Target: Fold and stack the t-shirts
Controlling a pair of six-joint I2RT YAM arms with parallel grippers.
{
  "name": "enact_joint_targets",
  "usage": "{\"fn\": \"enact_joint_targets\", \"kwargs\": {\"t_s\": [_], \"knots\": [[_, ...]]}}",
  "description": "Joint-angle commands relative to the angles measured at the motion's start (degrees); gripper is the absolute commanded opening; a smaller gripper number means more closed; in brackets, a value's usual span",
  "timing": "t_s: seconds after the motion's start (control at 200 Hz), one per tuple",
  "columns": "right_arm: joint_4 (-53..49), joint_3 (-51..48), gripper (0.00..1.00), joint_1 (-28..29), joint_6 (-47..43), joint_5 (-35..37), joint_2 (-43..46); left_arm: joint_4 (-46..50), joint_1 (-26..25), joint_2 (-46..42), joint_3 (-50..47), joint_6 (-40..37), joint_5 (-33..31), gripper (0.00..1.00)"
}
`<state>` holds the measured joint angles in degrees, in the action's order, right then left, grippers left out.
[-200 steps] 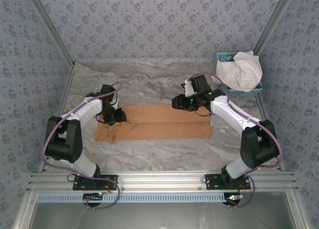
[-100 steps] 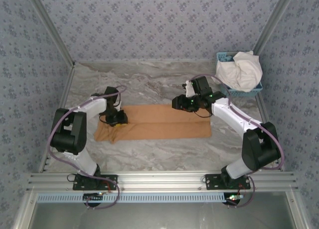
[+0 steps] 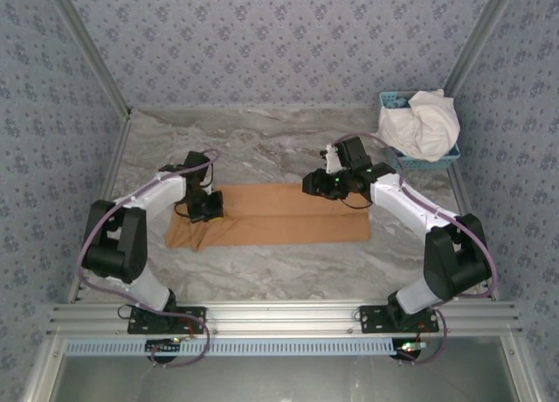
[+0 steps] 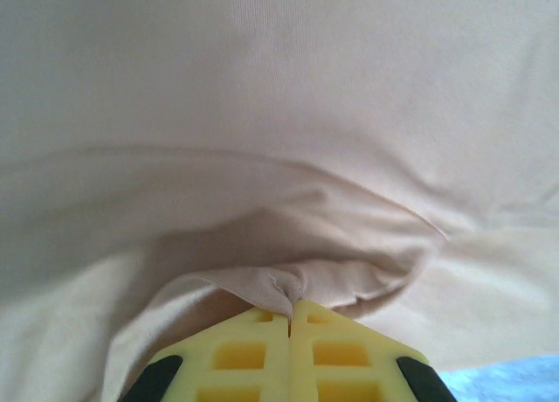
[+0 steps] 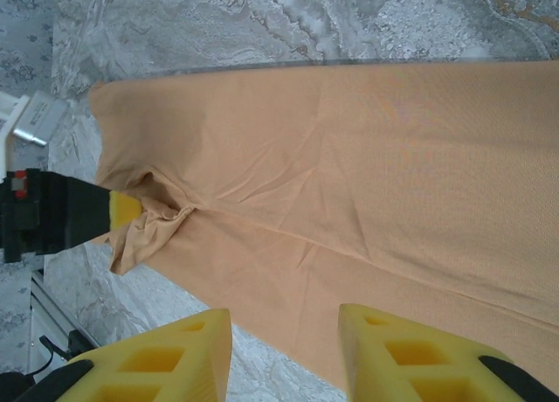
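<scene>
The tan-orange t-shirt (image 3: 279,214) lies folded into a long strip across the middle of the table, no print showing. My left gripper (image 3: 208,211) sits low on its left part, shut on a pinched fold of the tan-orange cloth (image 4: 288,284). My right gripper (image 3: 313,183) hovers open above the strip's far right part, its yellow fingers (image 5: 175,345) spread with nothing between them. The right wrist view shows the shirt (image 5: 349,183) and the left gripper (image 5: 131,211) at the bunched cloth. The white t-shirt (image 3: 424,122) is heaped in the basket.
A small light-blue plastic basket (image 3: 437,160) stands at the back right corner against the wall. Marbled grey tabletop (image 3: 262,144) lies open behind and in front of the strip. Patterned walls close in the back and both sides.
The left arm's elbow swung inward and back out while its gripper stayed at the shirt's left part. The right gripper stayed in place. The shirt looks unchanged.
</scene>
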<state>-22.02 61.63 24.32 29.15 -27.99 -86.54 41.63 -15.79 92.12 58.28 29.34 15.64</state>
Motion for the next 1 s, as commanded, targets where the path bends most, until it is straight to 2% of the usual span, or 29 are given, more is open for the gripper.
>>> {"fn": "enact_joint_targets", "kwargs": {"t_s": [0.0,0.2,0.605,0.734,0.864,0.939,0.994], "knots": [[0.52,-0.94,0.39,-0.06,0.67,-1.48,0.84,4.55,-0.98,-2.98,-1.61,8.87,4.50,0.00],[1.39,-1.83,0.38,-0.23,0.92,-2.02,0.30,7.98,-4.32,-3.14,-1.86,18.44,5.44,0.00],[1.60,-4.16,0.36,-0.59,0.91,-2.33,1.18,7.27,-11.28,-0.40,-3.32,32.28,4.72,0.00],[2.06,-4.95,0.36,-0.67,1.09,-2.36,1.29,3.44,-12.28,-0.03,-4.29,33.83,7.81,0.19],[1.89,-5.11,0.36,-0.68,1.06,-2.34,1.23,6.09,-11.96,-3.19,-3.41,30.97,5.87,0.42],[2.02,-5.18,0.36,-0.67,1.18,-2.31,1.27,7.39,-10.23,-7.55,-4.15,28.53,3.09,0.42],[2.09,-5.19,0.36,-0.72,1.18,-2.33,1.17,8.31,-7.37,-10.51,-5.61,26.40,1.45,0.33]]}}
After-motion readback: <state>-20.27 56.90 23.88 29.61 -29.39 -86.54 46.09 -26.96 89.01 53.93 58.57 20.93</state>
